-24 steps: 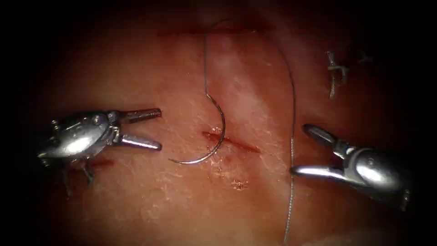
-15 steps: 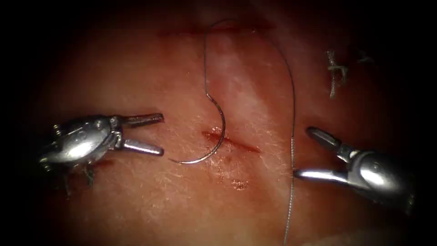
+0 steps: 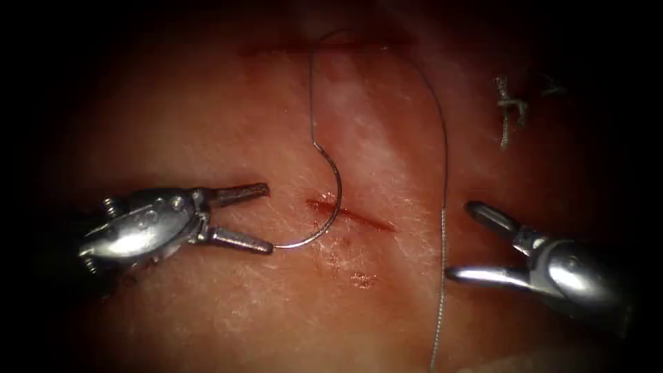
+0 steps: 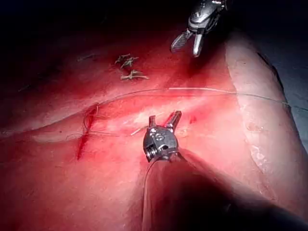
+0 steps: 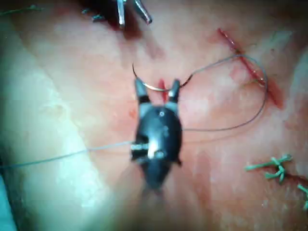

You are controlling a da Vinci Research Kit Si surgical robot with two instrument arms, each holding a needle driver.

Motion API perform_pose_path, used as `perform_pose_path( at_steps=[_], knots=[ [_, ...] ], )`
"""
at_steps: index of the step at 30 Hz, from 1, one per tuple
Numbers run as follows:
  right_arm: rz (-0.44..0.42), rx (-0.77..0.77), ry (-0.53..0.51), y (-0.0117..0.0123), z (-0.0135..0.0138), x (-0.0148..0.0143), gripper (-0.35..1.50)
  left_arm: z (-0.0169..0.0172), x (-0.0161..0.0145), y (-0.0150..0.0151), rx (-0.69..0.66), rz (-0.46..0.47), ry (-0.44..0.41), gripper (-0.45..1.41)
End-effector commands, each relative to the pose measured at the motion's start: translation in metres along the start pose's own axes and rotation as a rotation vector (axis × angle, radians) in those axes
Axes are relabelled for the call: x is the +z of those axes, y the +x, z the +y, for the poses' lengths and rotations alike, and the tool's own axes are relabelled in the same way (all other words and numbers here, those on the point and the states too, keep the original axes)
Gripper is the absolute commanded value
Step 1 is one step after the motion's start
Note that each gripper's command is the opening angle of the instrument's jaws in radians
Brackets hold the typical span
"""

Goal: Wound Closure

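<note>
Left of the short cut [image 3: 351, 215], the curved needle [image 3: 330, 207] lies loose on the tissue [image 3: 387, 304] across the cut's left end, so the left claw [image 3: 266, 216], spread around its tip, should clench behind the point, while the right claw [image 3: 459, 240] gapes empty beside the thread [image 3: 443, 228].

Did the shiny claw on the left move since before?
Yes. The left tool moved right, toward the cut; its open jaws now reach the tip of the needle, which lies free on the tissue.
</note>
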Motion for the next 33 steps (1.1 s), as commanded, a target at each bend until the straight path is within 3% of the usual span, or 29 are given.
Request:
perform_pose_path(
  at_steps=[1, 5, 8, 11, 17, 27, 33],
  knots=[
    [-0.001, 0.0, -0.004, -0.0006, -0.0001, 0.0007, 1.2, -0.0002, 0.0011, -0.0003, 0.004, -0.017, 0.009, 0.72],
    [-0.021, -0.004, -0.014, -0.0007, -0.0002, 0.0005, 1.2, 0.0001, 0.0023, -0.0009, 0.001, -0.103, 0.059, 0.75],
    [-0.028, -0.004, -0.019, -0.0005, -0.0006, 0.0007, 1.2, 0.0003, 0.0027, -0.0017, -0.009, -0.237, 0.143, 0.78],
    [-0.037, -0.004, -0.021, -0.0002, -0.0013, 0.0011, 1.2, -0.0003, 0.003, -0.0023, 0.023, -0.309, 0.197, 0.8],
    [-0.043, -0.004, -0.022, -0.0001, -0.0014, 0.0014, 1.2, -0.0006, 0.0042, -0.0044, 0.051, -0.385, 0.229, 0.78],
    [-0.046, -0.004, -0.023, 0.0, -0.0016, 0.0015, 1.18, -0.0008, 0.0066, -0.0065, 0.1, -0.444, 0.222, 0.72],
    [-0.046, -0.003, -0.025, 0.0001, -0.0019, 0.0018, 1.18, -0.0018, 0.0077, -0.0092, 0.116, -0.516, 0.218, 0.7]
  ],
)
